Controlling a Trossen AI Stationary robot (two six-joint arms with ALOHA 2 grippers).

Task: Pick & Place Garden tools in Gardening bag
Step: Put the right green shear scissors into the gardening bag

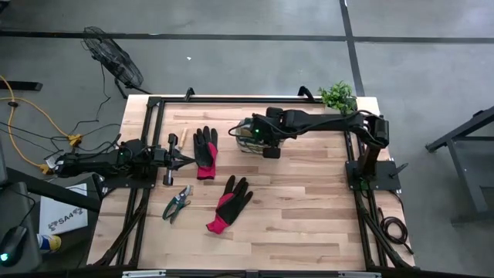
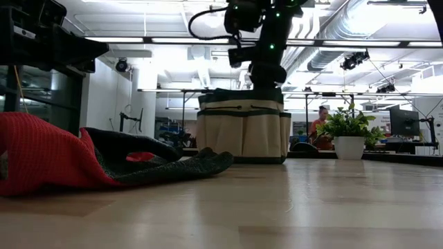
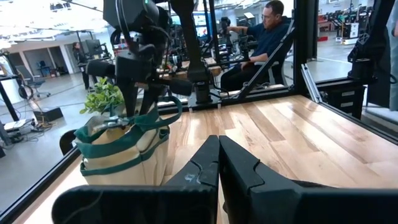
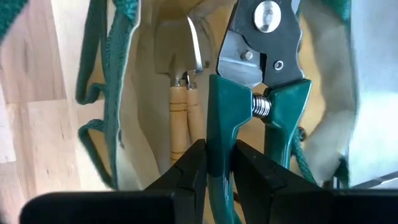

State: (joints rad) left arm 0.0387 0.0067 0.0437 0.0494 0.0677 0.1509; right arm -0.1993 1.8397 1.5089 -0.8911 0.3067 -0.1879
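Gloves, pruner and potted plant around gardening bag.

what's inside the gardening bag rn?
Inside the gardening bag: two wooden-handled trowels standing against the wall. The right gripper holds green-handled pruners over the opening. The pruners and gripper cover the bag's bottom, so anything else there is hidden.

Two black-and-red fabric gloves, two green-handled metal pruners, two wooden-handled metal trowels, one olive-tan fabric bag, one green potted plant.
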